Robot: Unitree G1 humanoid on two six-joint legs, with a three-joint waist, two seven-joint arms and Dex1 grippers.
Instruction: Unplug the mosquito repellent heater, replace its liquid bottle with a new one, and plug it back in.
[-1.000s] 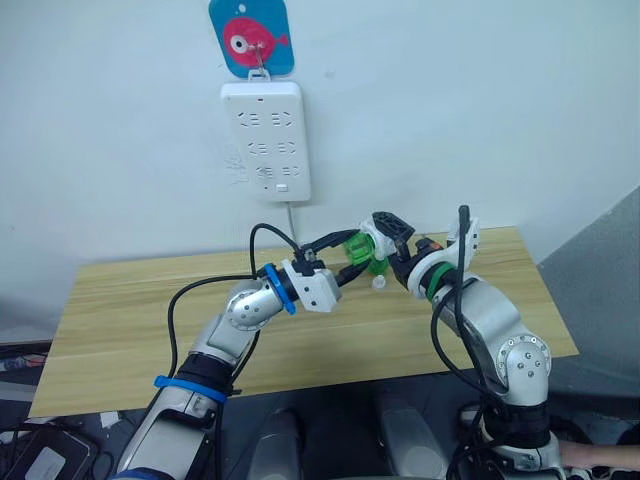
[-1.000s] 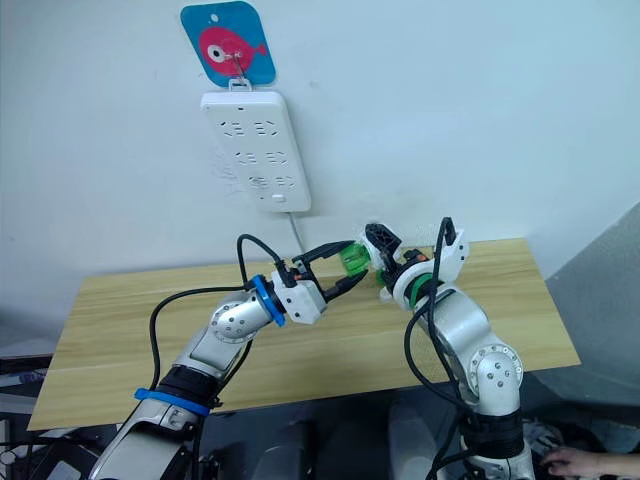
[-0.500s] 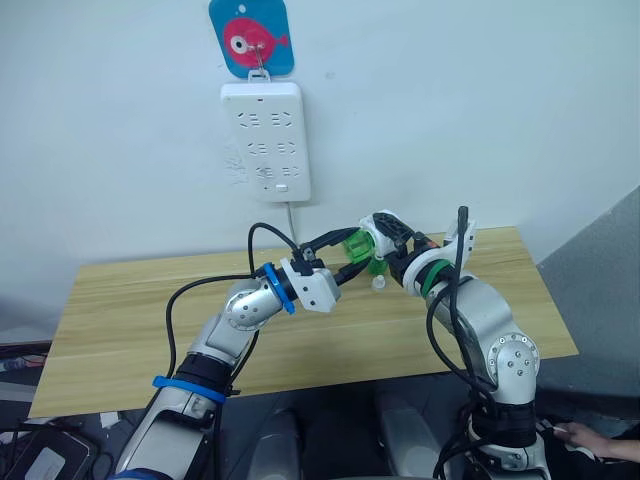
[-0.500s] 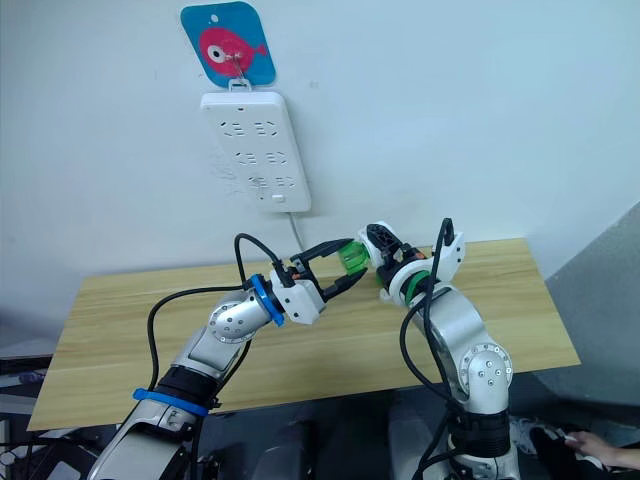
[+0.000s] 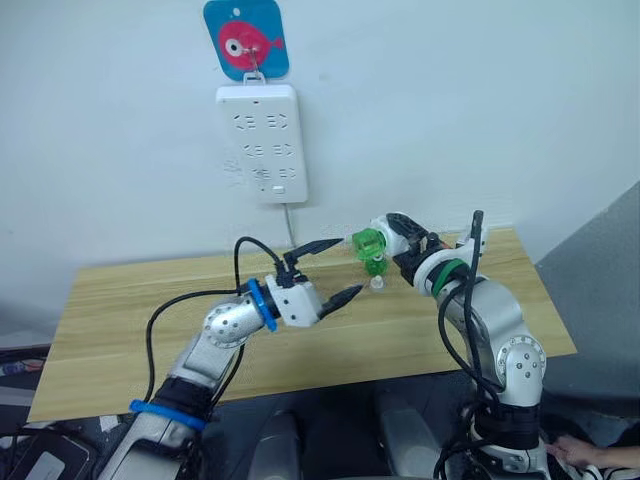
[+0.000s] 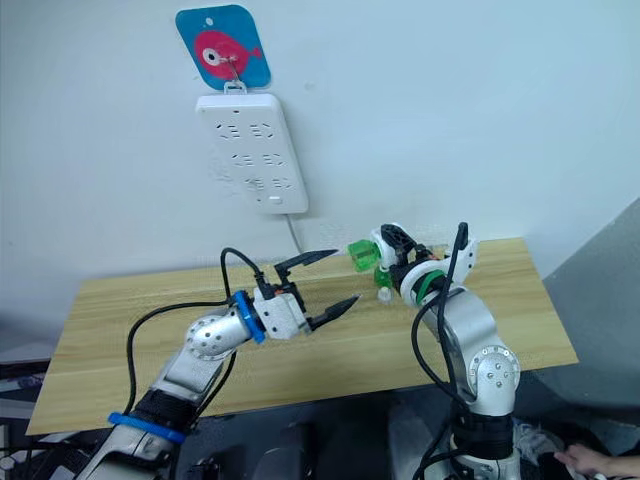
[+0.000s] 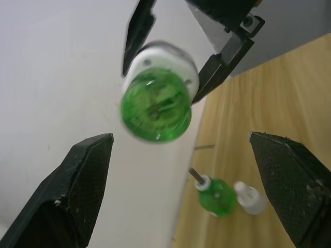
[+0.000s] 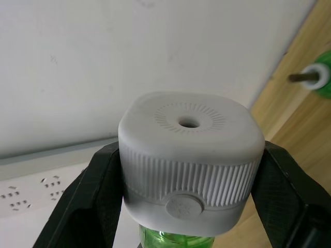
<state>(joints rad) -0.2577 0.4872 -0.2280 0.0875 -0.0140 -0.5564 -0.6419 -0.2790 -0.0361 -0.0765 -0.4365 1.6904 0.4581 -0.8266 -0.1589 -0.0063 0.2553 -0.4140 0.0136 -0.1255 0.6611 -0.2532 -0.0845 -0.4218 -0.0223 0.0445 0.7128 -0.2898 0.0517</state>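
Now held aloft above the tabletop (image 5: 130,300): the mosquito repellent heater (image 8: 189,160), clenched at its ribbed sides in the right pincer (image 6: 385,245), a green liquid bottle (image 7: 156,112) fitted into its underside. Vent hole seen facing the right wrist camera, with the wall power strip (image 5: 260,140) beyond it; bottle base facing the left wrist camera. Long axis of heater and bottle therefore judged to run roughly level, along the line between the two pincers.

Left pincer (image 5: 328,271) released, fingers spread wide, just apart from the bottle and touching nothing. Bottle base left of centre and above the fingertips in the left wrist view, so not dead ahead of the left pincer.

On the tabletop below, near the back edge: a second green bottle (image 7: 215,194) with its wick showing, and a small white cap (image 7: 248,196) just beside it. Which of the two bottles is the fresh one cannot be told.

Probably left to do: carrying the heater up to the strip and plugging in. Strip lies above and toward the robot's left of the held heater, well apart from it. Prongs not made out, so turning of the unit toward a free socket probably needed.
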